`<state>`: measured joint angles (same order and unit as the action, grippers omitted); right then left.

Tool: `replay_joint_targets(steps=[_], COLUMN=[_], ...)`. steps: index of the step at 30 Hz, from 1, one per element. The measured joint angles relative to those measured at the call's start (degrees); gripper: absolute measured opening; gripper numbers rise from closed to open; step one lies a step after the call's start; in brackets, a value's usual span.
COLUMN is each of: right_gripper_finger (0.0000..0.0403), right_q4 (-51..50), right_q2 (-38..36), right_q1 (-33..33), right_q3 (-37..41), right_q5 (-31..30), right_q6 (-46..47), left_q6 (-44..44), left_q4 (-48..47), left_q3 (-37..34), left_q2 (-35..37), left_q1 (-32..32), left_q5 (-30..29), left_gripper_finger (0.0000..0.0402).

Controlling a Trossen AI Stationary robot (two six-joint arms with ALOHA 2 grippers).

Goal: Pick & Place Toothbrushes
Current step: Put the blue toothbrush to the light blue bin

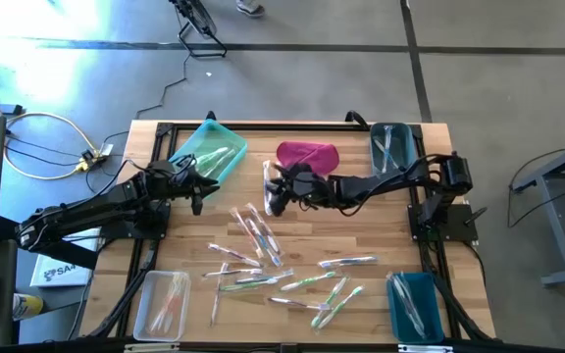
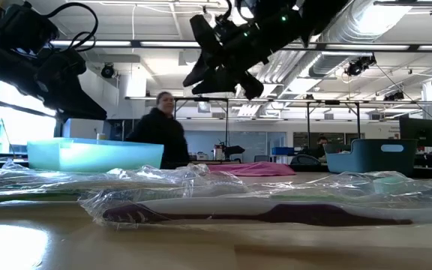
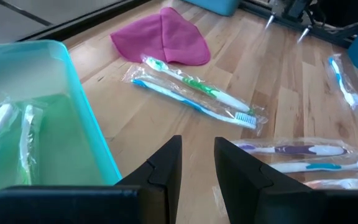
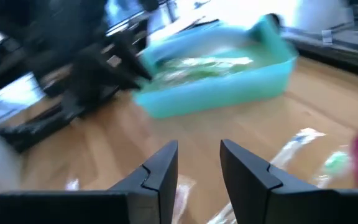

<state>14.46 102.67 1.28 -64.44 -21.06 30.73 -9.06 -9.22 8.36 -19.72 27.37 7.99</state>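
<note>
Wooden slatted table (image 1: 381,230) on a concrete floor; open lab room behind, a person standing far off in the low view.

Progress: partly done, by my read. The light teal bin (image 1: 209,149) at the far left already holds several wrapped toothbrushes; the grey-blue bin (image 1: 390,147), dark blue bin (image 1: 415,306) and clear bin (image 1: 162,302) each show a few. Well over a dozen toothbrushes (image 1: 263,257) lie loose mid-table, one pair just beside the magenta cloth (image 1: 308,154).

Left arm: reaches in from the left, left tool (image 1: 197,192) hovering just beside the teal bin, fingers parted by a narrow gap, nothing between them.

Right arm: stretched across from the right, right tool (image 1: 275,201) above the table near the cloth, fingers likewise parted and empty.
</note>
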Motion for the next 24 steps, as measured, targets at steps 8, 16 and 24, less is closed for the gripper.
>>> replay_joint_targets(steps=[8,16,24], right_gripper_finger=[0.0113,0.0113,0.0113], right_q4=[-2.26,-2.3,-2.27], right_q2=[-0.02,-0.02,5.04], right_q1=[0.25,0.57,1.7], right_q3=[-1.21,-1.21,-1.27], right_q5=[-4.44,-4.57,-9.46], right_q6=[2.5,2.5,2.69], left_q6=[0.0,-0.02,-0.04], left_q4=[0.68,0.66,0.59], left_q3=[0.0,0.0,0.0], left_q2=[0.0,0.01,-0.01], left_q1=[0.0,0.0,0.0], left_q5=[-0.18,-0.17,-0.15], left_gripper_finger=[0.0093,0.0093,0.0093])
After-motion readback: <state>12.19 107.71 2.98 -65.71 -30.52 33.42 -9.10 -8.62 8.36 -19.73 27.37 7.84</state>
